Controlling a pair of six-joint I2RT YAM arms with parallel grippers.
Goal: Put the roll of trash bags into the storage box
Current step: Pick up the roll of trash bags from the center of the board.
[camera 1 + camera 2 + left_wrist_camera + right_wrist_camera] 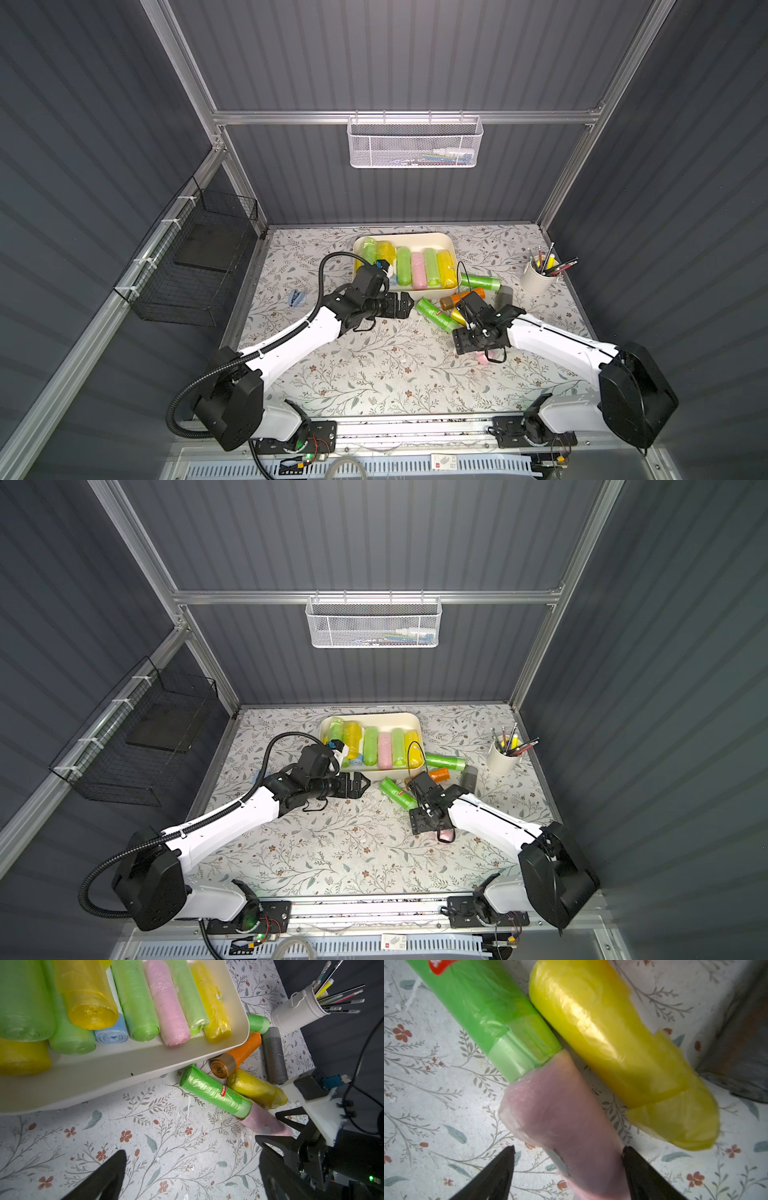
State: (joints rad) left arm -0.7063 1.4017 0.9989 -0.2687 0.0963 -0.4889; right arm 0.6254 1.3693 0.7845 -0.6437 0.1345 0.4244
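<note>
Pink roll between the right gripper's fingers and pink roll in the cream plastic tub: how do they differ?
The table's pink plastic roll lies on the floral table, outside; the tub's pink roll lies inside the cream rectangular tub. The right gripper straddles the table's roll, jaws open; no gripper touches the tub's roll. Both are pink cylinders.

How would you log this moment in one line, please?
left tool open, empty | right tool open, straddling pink roll | box holds several rolls
</note>
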